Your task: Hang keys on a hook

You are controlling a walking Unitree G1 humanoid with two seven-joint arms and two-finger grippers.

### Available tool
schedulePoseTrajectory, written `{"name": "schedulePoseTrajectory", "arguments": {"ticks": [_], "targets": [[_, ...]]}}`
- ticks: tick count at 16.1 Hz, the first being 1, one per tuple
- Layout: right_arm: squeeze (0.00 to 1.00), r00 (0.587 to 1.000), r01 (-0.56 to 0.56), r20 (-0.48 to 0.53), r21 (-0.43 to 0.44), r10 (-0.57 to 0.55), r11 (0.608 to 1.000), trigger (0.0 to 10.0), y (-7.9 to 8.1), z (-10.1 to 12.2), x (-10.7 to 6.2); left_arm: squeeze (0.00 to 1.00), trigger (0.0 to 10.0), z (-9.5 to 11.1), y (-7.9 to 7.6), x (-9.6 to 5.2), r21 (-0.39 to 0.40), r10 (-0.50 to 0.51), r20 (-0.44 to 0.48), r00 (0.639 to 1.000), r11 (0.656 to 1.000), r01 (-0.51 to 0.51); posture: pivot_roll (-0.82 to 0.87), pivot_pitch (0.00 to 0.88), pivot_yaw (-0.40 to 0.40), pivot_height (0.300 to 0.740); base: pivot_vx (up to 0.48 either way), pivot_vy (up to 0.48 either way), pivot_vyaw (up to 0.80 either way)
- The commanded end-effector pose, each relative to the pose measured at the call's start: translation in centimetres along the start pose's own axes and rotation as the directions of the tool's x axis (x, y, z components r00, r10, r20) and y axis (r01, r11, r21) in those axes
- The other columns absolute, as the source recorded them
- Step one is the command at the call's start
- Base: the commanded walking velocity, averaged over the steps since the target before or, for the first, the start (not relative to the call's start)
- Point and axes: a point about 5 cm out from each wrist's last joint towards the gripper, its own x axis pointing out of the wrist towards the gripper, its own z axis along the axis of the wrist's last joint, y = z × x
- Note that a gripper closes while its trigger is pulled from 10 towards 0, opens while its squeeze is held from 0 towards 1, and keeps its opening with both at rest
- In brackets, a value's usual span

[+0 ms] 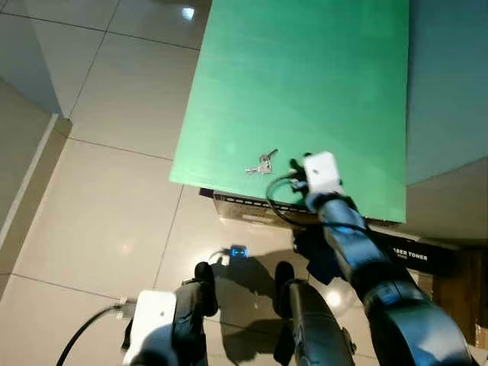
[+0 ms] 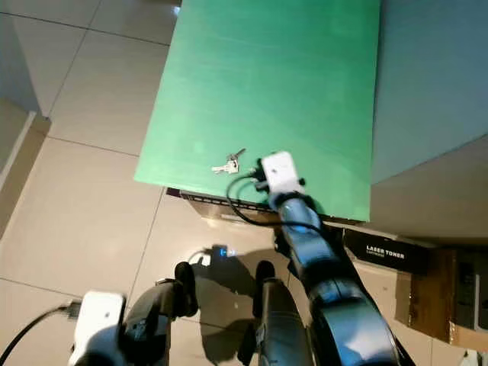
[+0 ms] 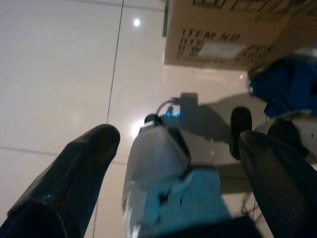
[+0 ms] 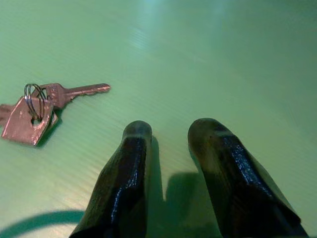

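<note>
One bunch of keys (image 4: 37, 106); one green board (image 1: 305, 84); two cardboard boxes (image 3: 223, 34).

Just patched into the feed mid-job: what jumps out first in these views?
The bright green tabletop dominates, with a small bunch of keys lying flat near its front edge. The right gripper hovers low over the green surface just beside the keys, jaws slightly apart and holding nothing. The left gripper hangs open over the pale tiled floor, near a cardboard box.
</note>
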Motion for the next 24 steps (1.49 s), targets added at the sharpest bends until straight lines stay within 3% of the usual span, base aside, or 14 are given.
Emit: {"name": "schedulePoseTrajectory", "arguments": {"ticks": [1,7,9,13,16,17,18,19,20,24], "targets": [[0.00,1.000,-0.022,-0.004,0.003,0.022,1.000,10.0,0.3,-0.8,-1.0,0.00,10.0,-1.1,-0.2,0.0,-0.010,0.003,-0.046,0.999,1.000,-0.003,0.01,0.427,-0.047,0.740,0.000,0.000,0.00],[0.00,0.994,-0.090,0.064,-0.013,0.090,0.996,10.0,2.1,-0.4,-5.2,0.00,10.0,-0.5,-0.7,2.6,-0.020,-0.007,0.007,1.000,1.000,0.007,-0.05,0.338,-0.057,0.740,0.000,0.000,0.00],[0.00,0.993,-0.101,0.055,-0.008,0.101,0.995,10.0,2.6,-0.3,-6.6,0.00,10.0,0.2,-0.4,4.1,-0.019,-0.005,0.044,0.999,1.000,0.005,-0.06,0.282,-0.054,0.740,0.000,0.000,0.00],[0.00,0.995,-0.028,0.096,-0.051,0.032,0.998,10.0,1.0,0.6,-7.5,0.00,10.0,2.4,0.4,7.8,0.004,-0.007,0.120,0.993,1.000,0.007,-0.10,0.126,-0.014,0.740,0.000,0.000,0.00],[0.00,0.995,-0.020,0.097,-0.043,0.024,0.999,10.0,0.1,0.5,-9.0,0.00,10.0,3.9,1.6,10.7,0.024,-0.002,0.151,0.989,1.000,-0.002,-0.14,0.000,0.036,0.740,0.000,0.000,0.00],[0.00,1.000,-0.009,0.004,0.035,0.009,0.999,10.0,-0.4,-1.1,-9.9,0.00,10.0,4.8,2.6,12.2,-0.052,0.016,0.159,0.987,0.999,-0.008,-0.17,0.000,0.060,0.740,0.000,0.000,0.00],[0.00,1.000,-0.009,0.004,0.035,0.009,0.999,10.0,-0.4,-1.1,-9.9,0.00,10.0,4.8,2.6,12.2,-0.052,0.016,0.159,0.987,0.999,-0.008,-0.17,0.000,0.060,0.740,0.000,0.000,0.00],[0.00,0.995,0.024,-0.103,0.153,-0.008,0.988,10.0,-0.5,-2.9,-10.2,0.00,10.0,5.4,3.0,13.0,-0.094,0.021,0.170,0.985,0.996,-0.004,-0.18,0.000,0.076,0.740,0.000,0.000,0.00],[0.00,0.966,0.110,-0.258,0.313,-0.027,0.943,10.0,-0.2,-5.8,-10.5,0.00,10.0,5.8,3.6,13.6,-0.145,0.015,0.185,0.983,0.989,0.013,-0.21,0.000,0.110,0.740,0.000,0.000,0.00],[0.00,0.959,0.164,-0.272,0.324,-0.075,0.932,10.0,-0.2,-5.9,-10.9,0.00,10.0,6.3,5.5,12.7,-0.257,0.017,0.223,0.975,0.965,0.042,-0.22,0.000,0.170,0.740,0.000,0.000,0.00]]}}
